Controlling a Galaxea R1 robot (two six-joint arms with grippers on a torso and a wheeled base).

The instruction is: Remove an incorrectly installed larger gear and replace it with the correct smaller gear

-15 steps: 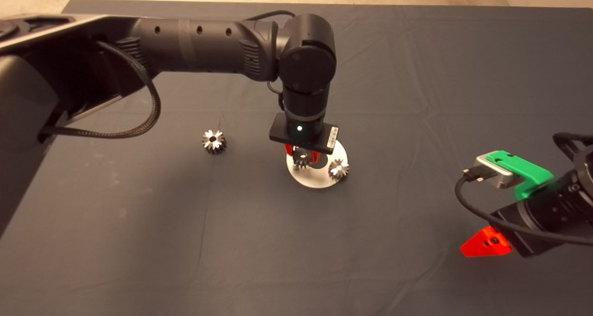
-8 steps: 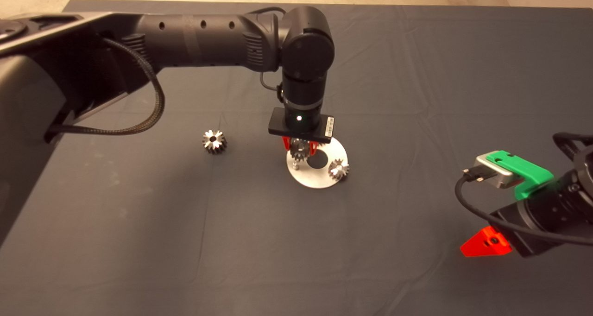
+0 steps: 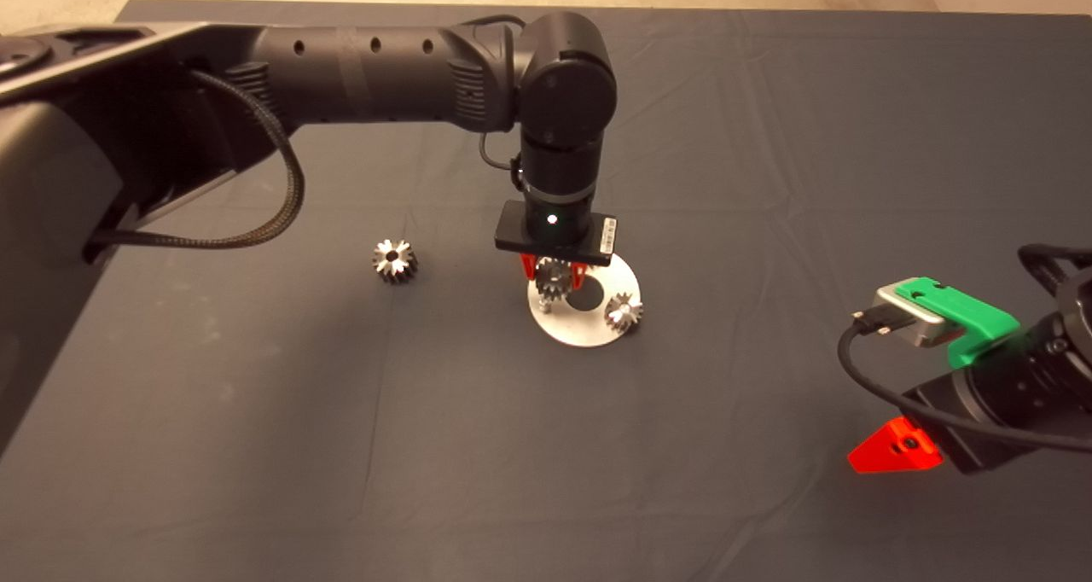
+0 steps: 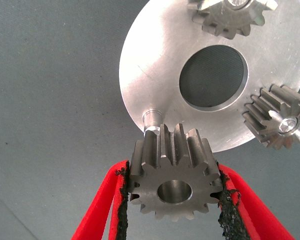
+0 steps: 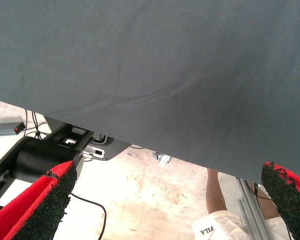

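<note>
My left gripper (image 3: 553,276) hangs over the near left part of a round silver disc (image 3: 578,330) and is shut on the larger gear (image 3: 553,280), held just above the disc. In the left wrist view the gear (image 4: 172,175) sits clamped between both pads (image 4: 121,200), just off a bare short pin (image 4: 151,120) on the disc (image 4: 150,65). Two matching gears (image 4: 277,122) stay mounted on the disc; one shows in the head view (image 3: 624,312). The smaller gear (image 3: 393,260) lies on the mat, left of the disc. My right gripper (image 3: 896,451) is parked at the lower right, open.
The disc has a large centre hole (image 4: 213,76). The right wrist view shows the mat's edge (image 5: 140,142), the floor beyond with a black base (image 5: 40,160) and cables, and a person's leg (image 5: 216,197).
My left gripper has risen with the larger gear, lifting it off its pin on the disc. In the last half second it hardly moved. The right arm has not moved.
</note>
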